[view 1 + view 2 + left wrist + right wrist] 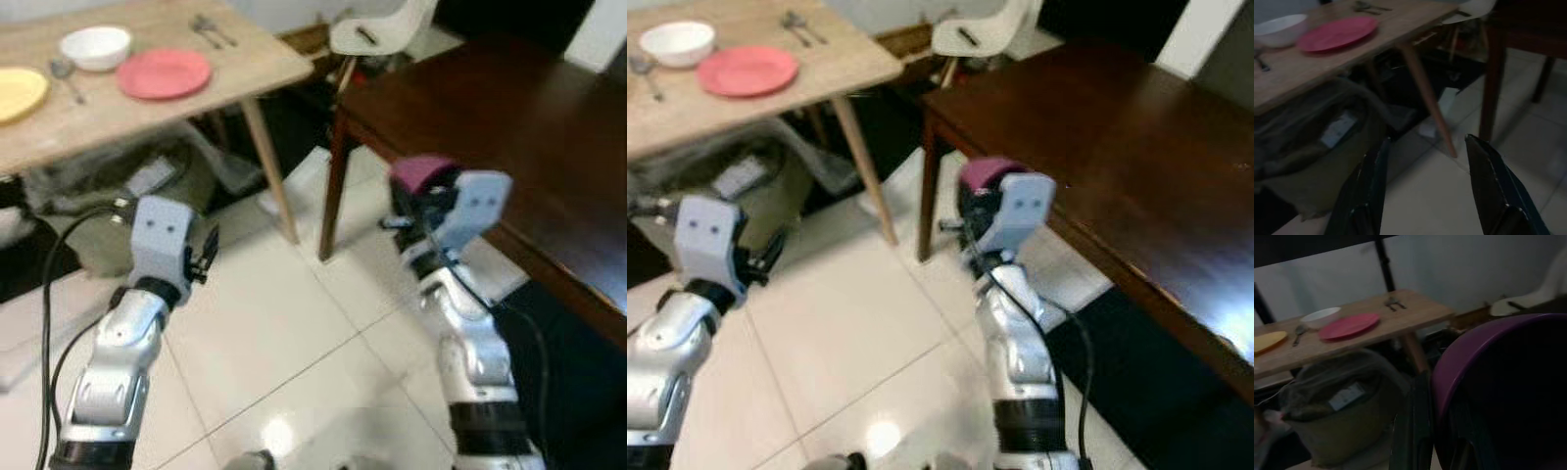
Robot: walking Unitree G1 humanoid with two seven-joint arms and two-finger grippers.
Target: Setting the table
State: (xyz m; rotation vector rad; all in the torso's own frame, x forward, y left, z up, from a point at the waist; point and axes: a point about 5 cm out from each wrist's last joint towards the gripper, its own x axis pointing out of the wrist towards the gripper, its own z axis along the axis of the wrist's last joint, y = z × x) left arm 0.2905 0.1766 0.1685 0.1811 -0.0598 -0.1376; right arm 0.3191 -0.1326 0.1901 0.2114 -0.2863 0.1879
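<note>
The dark wooden table (529, 127) stands at the robot's right, its near corner just beyond the right gripper (411, 211). The light wooden table (147, 108) stands to the left, a white chair (377, 24) past its far right corner. On it lie a red plate (164, 73) towards the right edge, a white bowl (95, 47) just behind it, a yellow plate (18, 93) at the left edge, a spoon (67, 78) between, and cutlery (211, 29) at the far edge. The right gripper clamps a purple bowl (1488, 382) over the floor beside the dark table's corner. The left gripper (1425, 191) hangs over the tiles, jaws wide and holding nothing.
</note>
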